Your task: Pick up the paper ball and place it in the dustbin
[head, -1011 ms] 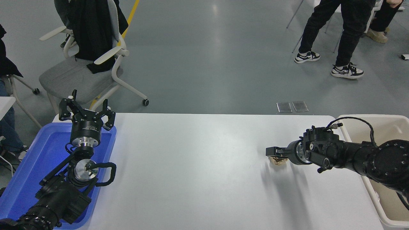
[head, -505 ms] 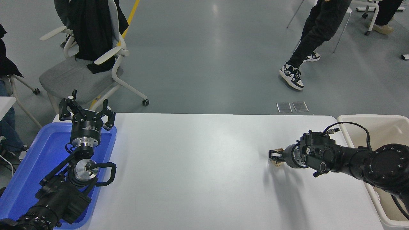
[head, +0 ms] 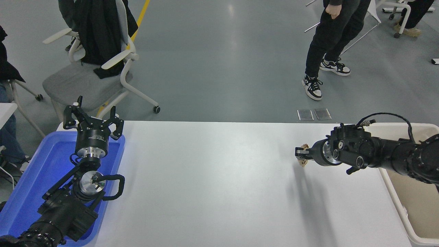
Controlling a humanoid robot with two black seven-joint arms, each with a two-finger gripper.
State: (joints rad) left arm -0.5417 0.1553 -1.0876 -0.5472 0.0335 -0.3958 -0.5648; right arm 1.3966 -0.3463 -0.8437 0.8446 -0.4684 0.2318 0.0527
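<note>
My right gripper point(head: 301, 154) is shut on the paper ball point(head: 303, 162), a small tan crumpled wad that hangs just under the fingers. It holds the ball above the white table point(head: 212, 178), left of the dustbin point(head: 416, 202), a cream bin at the table's right edge. The arm reaches in from the right across the bin's far-left corner. My left gripper point(head: 93, 120) is parked open over the far end of a blue tray at the lower left.
The blue tray point(head: 31, 181) lies at the table's left edge under the left arm. Beyond the table stand a grey office chair point(head: 89, 73) with a dark jacket and a person point(head: 329, 44) walking on the floor at the upper right.
My right gripper has lifted the paper ball off the table and drawn it up and to the right, toward the dustbin. The person behind has stepped to a new spot. The left arm has not moved.
</note>
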